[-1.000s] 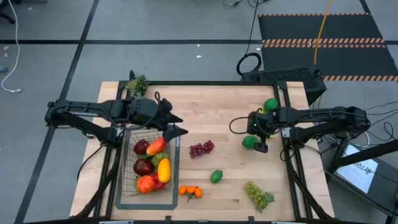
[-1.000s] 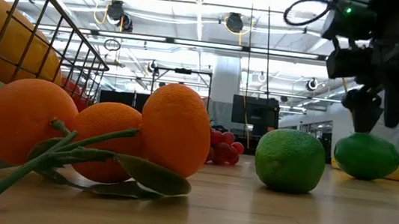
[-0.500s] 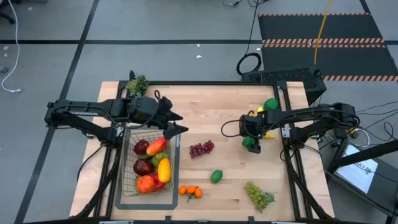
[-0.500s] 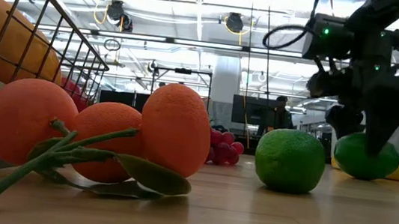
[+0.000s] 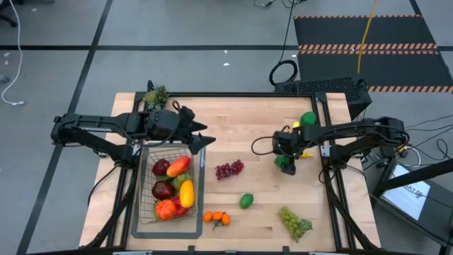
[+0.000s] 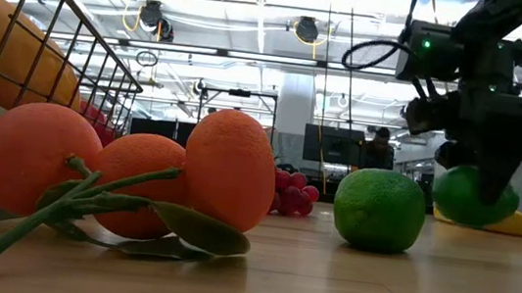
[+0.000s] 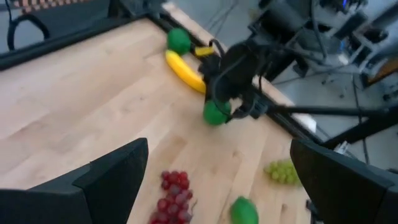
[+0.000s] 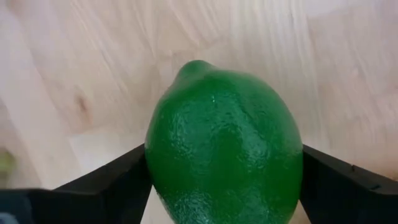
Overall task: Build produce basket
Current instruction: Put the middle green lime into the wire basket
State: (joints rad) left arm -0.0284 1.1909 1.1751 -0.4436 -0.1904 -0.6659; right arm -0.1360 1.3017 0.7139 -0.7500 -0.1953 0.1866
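Note:
My right gripper [image 5: 285, 162] is shut on a green lime [image 8: 224, 143] at the table's right middle, just above the wood in the low view [image 6: 475, 196]. My left gripper [image 5: 202, 138] hangs open and empty over the far right corner of the wire basket [image 5: 199, 185]. The basket holds apples, a mango and other fruit. On the table lie purple grapes [image 5: 228, 169], a second lime [image 5: 245, 201], oranges [image 5: 216, 218] and green grapes [image 5: 294, 222]. My right gripper pinches the lime's two opposite sides [image 8: 155, 180] between its two fingers. The fingers come from above, pointing down. The lime's pointed end [image 8: 194, 67] faces sideways. The lime hangs a little clear of the wood.
A banana [image 7: 184, 70] and a round green fruit [image 5: 308, 118] lie at the far right, behind my right gripper. A small potted sprig [image 5: 156, 95] stands at the far left corner. Bare wood lies between the basket and the right arm.
My right gripper has moved a little toward the table's left, taken hold of the lime and lifted it slightly off the wood. My left gripper has shifted a little toward the far edge, staying open.

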